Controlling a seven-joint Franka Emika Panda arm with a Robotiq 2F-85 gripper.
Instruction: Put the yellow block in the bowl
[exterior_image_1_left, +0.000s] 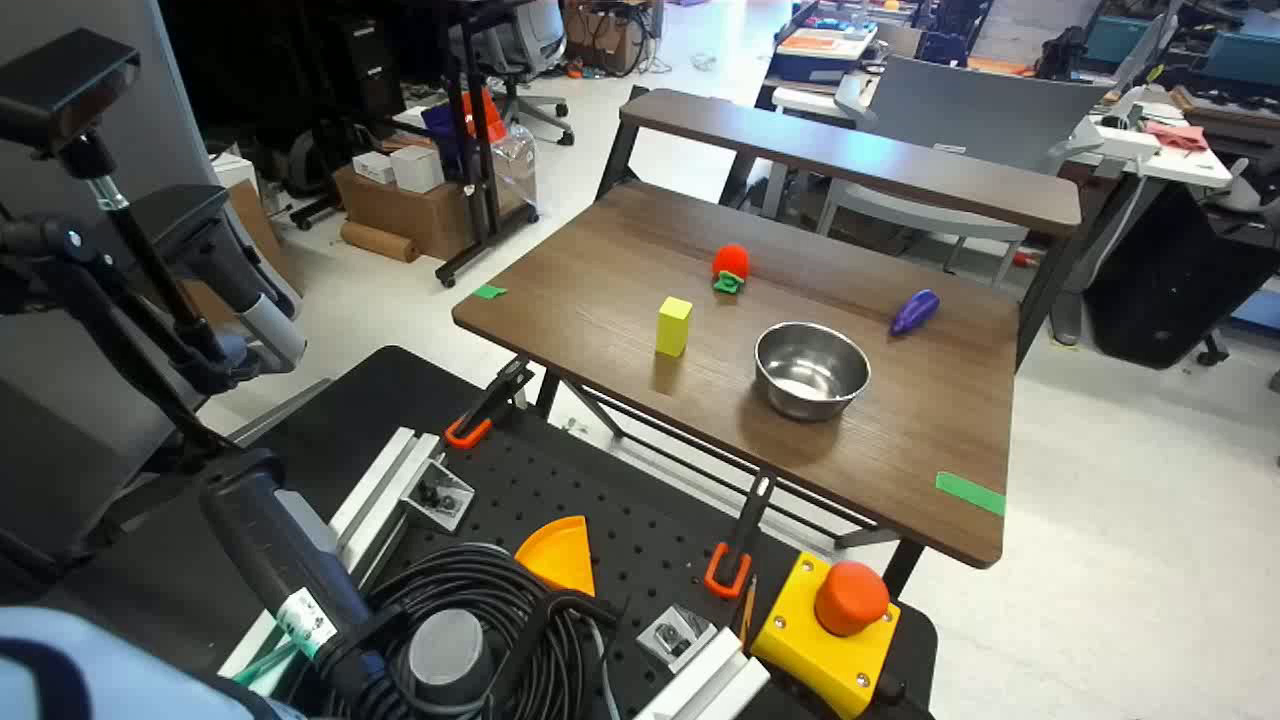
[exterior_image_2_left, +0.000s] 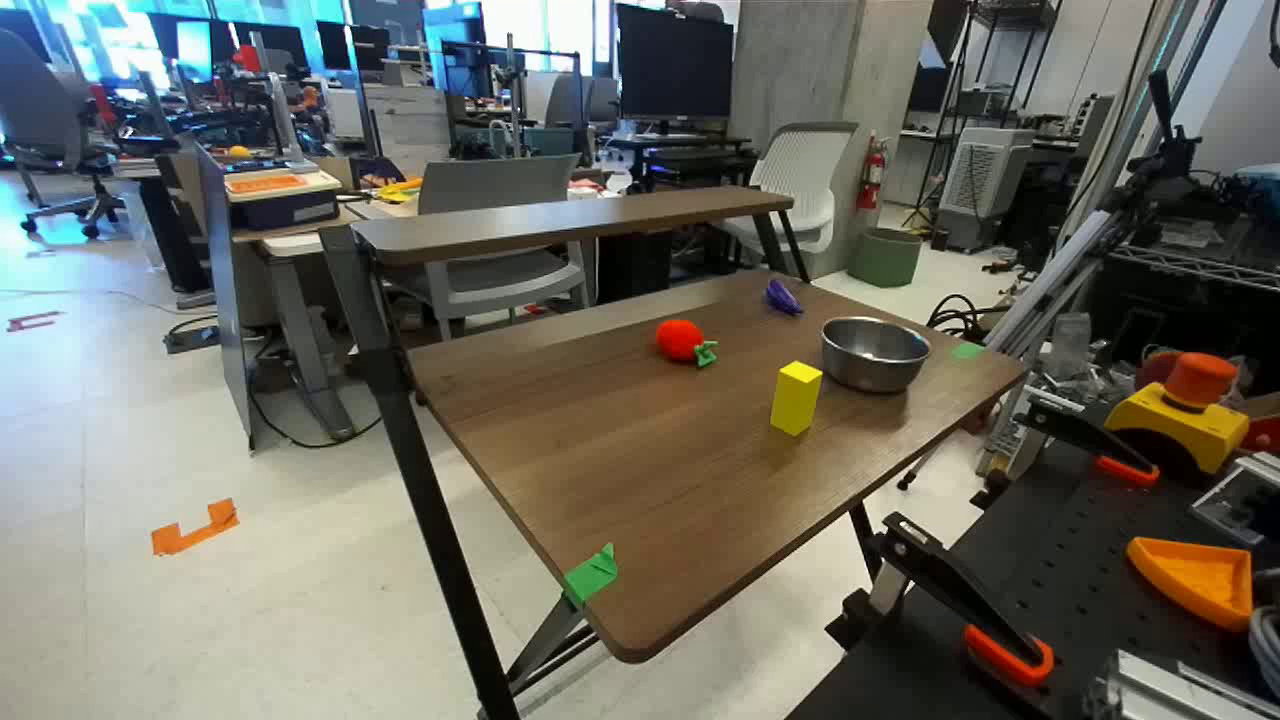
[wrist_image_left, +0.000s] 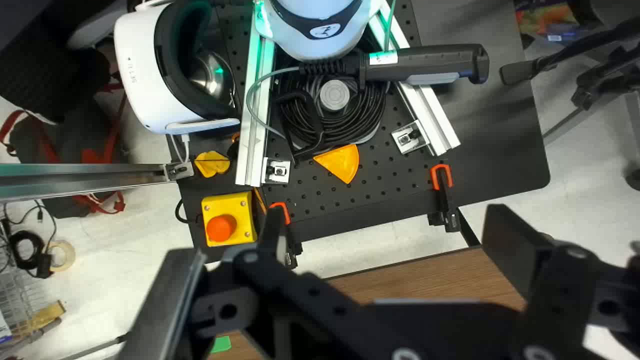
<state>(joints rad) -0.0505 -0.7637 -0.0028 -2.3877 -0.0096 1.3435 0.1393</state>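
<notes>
The yellow block (exterior_image_1_left: 673, 327) stands upright on the brown table, left of the bowl in this exterior view. It also shows in an exterior view (exterior_image_2_left: 796, 398), in front of the bowl and to its left. The shiny metal bowl (exterior_image_1_left: 811, 371) stands on the table and shows in an exterior view (exterior_image_2_left: 874, 355) too; its visible inside holds nothing. The block and the bowl are apart. My gripper (wrist_image_left: 387, 217) shows in the wrist view with its two fingers wide apart and nothing between them. It is out of both exterior views. The block and bowl are not visible in the wrist view.
A red-and-green piece (exterior_image_1_left: 730, 268) and a purple piece (exterior_image_1_left: 914, 312) lie on the table (exterior_image_1_left: 590, 260). A raised shelf (exterior_image_1_left: 850, 155) runs along the table's far side. Clamps (exterior_image_1_left: 735, 540), a yellow-and-red button box (wrist_image_left: 229, 218) and coiled cable (wrist_image_left: 345, 115) sit on the black base.
</notes>
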